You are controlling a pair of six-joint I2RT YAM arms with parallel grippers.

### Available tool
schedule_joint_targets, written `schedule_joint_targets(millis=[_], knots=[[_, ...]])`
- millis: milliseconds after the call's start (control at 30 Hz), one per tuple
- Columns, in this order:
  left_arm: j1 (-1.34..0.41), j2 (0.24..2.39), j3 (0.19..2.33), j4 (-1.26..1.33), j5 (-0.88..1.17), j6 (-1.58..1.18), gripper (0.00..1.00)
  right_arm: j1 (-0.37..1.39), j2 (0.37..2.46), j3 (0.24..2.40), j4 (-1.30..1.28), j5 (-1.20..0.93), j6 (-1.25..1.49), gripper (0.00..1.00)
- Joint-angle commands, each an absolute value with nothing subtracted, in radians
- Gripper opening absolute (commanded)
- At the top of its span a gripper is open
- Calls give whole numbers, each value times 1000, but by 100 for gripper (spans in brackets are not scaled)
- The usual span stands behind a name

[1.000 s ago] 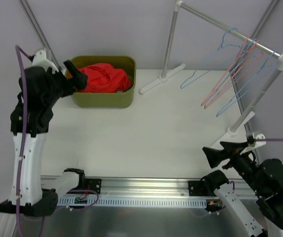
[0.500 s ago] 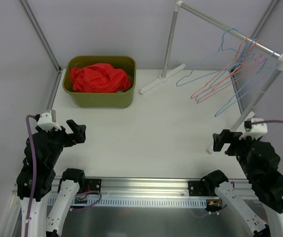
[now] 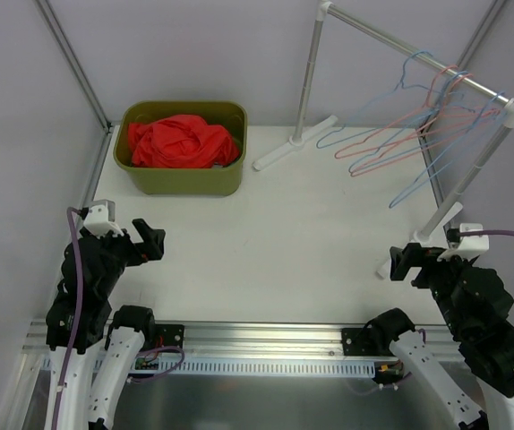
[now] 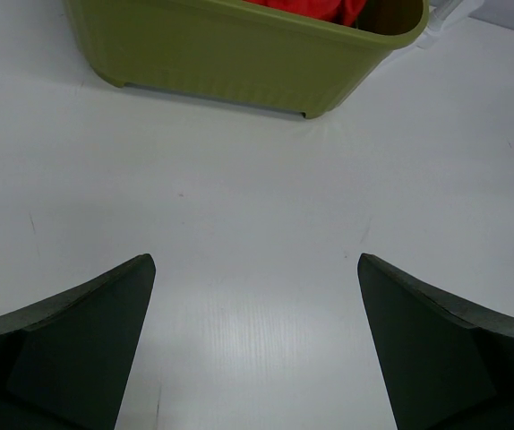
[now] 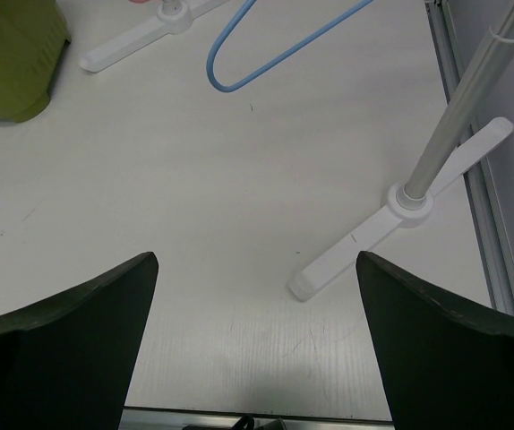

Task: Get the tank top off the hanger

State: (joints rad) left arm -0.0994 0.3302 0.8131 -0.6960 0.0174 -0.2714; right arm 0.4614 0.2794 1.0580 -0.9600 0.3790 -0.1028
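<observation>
Tank top (image 3: 184, 141) lies bunched, red, inside the green bin (image 3: 185, 184) at the far-left corner of the tabletop (image 3: 266, 242). It is well apart from the wire hangers (image 3: 409, 134) on the rack (image 3: 391, 40) at the far-right corner. No cloth shows on any hanger, so the removal looks done.

Both arms sit well above the tabletop by the near edge. The left fingers (image 3: 152, 237) are spread wide and hold nothing; in the left wrist view only bare tabletop lies between them, with the bin beyond. The right fingers (image 3: 402, 260) are likewise wide and empty.

The main hazard, as I judge it, lies on the right. The right fingers are well above the rack's near foot (image 5: 400, 224) but close to its slanted post. A careless sweep toward the right edge could clip that post, and then the light rack might shift or tip. The hangers hang askew, tilted toward the middle of the tabletop, so a jolt to the rack could slip one off the rail. On the left, a reach toward the far edge could nudge the bin.
</observation>
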Motion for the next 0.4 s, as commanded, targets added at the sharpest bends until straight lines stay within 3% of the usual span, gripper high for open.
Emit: schedule_joint_targets(millis=[0, 367], knots=[[-109, 316, 795, -650, 20, -278, 99, 463, 313, 1043, -904, 391, -118, 100], [-117, 301, 776, -650, -29, -302, 99, 465, 360, 979, -841, 374, -95, 99]])
